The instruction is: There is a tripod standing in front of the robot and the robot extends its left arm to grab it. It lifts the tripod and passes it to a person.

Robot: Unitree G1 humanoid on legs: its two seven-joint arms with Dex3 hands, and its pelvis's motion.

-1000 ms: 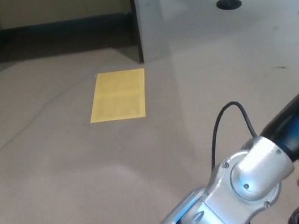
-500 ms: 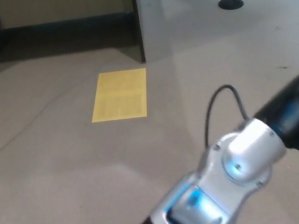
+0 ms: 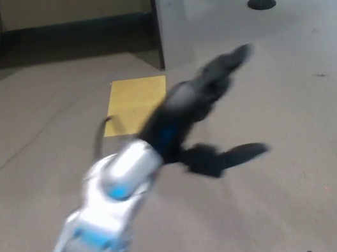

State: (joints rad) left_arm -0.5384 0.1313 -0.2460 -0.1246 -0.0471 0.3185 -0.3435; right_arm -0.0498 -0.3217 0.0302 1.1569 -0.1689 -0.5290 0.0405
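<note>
Head view: the left hand [image 3: 202,117] is blurred, reaching up and right across the carpeted floor [image 3: 309,193] with its fingers [image 3: 247,150] spread and nothing between them. Its silver forearm [image 3: 104,208] enters from the lower left. A yellow sheet [image 3: 132,100] lies flat on the floor — partly behind the arm. Only the tips of the tripod are in the picture, at the bottom right edge.

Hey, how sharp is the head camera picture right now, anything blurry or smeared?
Head view: the left arm and its black left hand are smeared by motion blur; the yellow sheet and floor are sharper, with soft, even lighting.
</note>
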